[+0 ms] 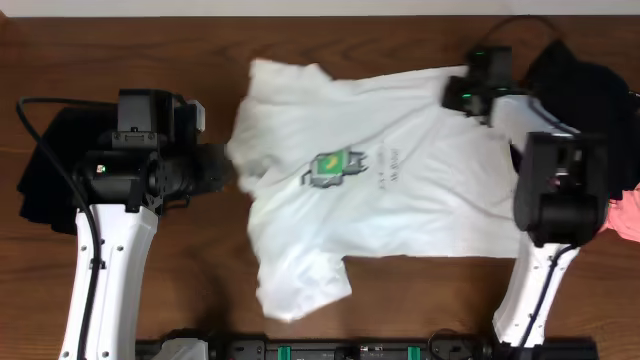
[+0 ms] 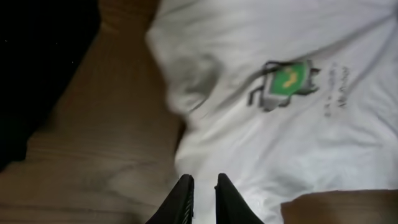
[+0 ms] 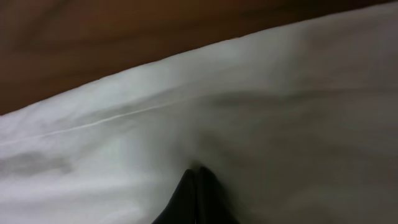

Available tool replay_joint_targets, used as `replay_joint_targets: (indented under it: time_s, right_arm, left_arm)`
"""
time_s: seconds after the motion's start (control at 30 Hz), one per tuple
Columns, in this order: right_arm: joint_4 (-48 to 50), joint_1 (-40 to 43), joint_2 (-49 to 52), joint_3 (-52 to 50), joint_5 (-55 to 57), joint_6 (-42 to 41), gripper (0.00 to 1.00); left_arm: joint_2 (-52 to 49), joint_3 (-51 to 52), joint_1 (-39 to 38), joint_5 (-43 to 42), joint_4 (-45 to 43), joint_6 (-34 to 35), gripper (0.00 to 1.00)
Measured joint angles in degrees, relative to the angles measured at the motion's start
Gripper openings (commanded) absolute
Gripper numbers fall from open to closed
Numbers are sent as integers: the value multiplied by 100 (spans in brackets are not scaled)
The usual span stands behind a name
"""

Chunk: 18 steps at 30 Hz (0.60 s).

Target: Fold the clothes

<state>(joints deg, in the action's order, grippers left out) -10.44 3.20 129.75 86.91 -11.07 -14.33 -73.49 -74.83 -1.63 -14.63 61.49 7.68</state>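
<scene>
A white T-shirt (image 1: 400, 200) lies spread face up on the wooden table, its green-and-grey robot print (image 1: 335, 168) near the middle. My left gripper (image 1: 222, 165) is at the shirt's left edge. In the left wrist view its fingers (image 2: 204, 180) stand a narrow gap apart over the shirt's (image 2: 298, 137) rim, with nothing between them. My right gripper (image 1: 462, 95) is at the shirt's upper right edge. In the right wrist view it (image 3: 197, 171) is shut, and the white fabric (image 3: 249, 93) creases toward its tips.
A black garment (image 1: 45, 170) lies under the left arm at the table's left side and shows dark in the left wrist view (image 2: 37, 62). Another black garment (image 1: 580, 85) and a pink one (image 1: 628, 215) lie at the right edge.
</scene>
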Motion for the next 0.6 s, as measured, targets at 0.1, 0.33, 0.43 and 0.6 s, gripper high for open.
replay_joint_targets:
  time_s: [0.1, 0.33, 0.43, 0.6]
  right_arm:
    - [-46, 415, 81, 133, -278, 181, 2]
    - [-909, 476, 247, 706, -1060, 575, 28]
    - [-1517, 382, 299, 1080, -1429, 669, 36]
    - [-2704, 149, 293, 1906, -1766, 765, 45]
  left_arm:
    - [0, 0, 0, -2, -22, 0, 22]
    - [-4, 0, 0, 0, -297, 0, 42]
    - [-61, 0, 0, -2, -474, 0, 40]
    - [-614, 2, -31, -68, -778, -13, 13]
